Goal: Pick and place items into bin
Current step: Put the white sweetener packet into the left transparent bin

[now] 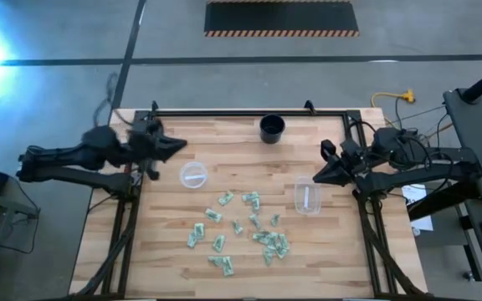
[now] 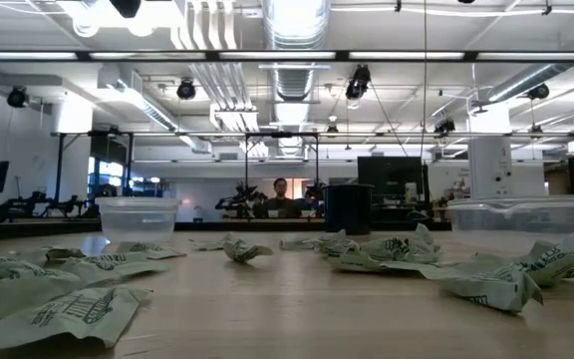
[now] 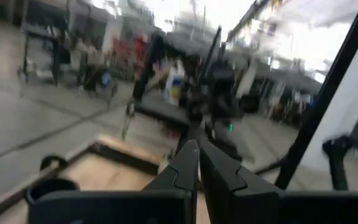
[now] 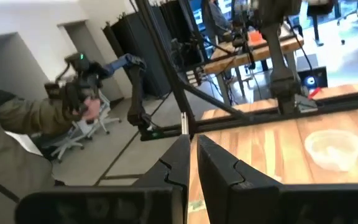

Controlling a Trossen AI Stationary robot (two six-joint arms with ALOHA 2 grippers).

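Several small pale green and white packets [image 1: 245, 226] lie scattered flat on the near middle of the wooden table, and they show crumpled in the low view [image 2: 387, 249]. My left gripper [image 1: 176, 146] hovers over the table's left side, fingers shut [image 3: 197, 163], holding nothing, above and left of a round clear tub [image 1: 193, 176]. My right gripper [image 1: 318, 177] hovers at the right side, fingers shut [image 4: 191, 155], empty, just beside a rectangular clear tub [image 1: 307, 197]. Both grippers are well clear of the packets.
A dark cup [image 1: 272, 128] stands near the far edge of the table. The round tub [image 2: 138, 217], the cup [image 2: 347, 207] and the rectangular tub [image 2: 518, 214] stand behind the packets in the low view. A person's sleeve [image 4: 17, 124] shows beyond the table.
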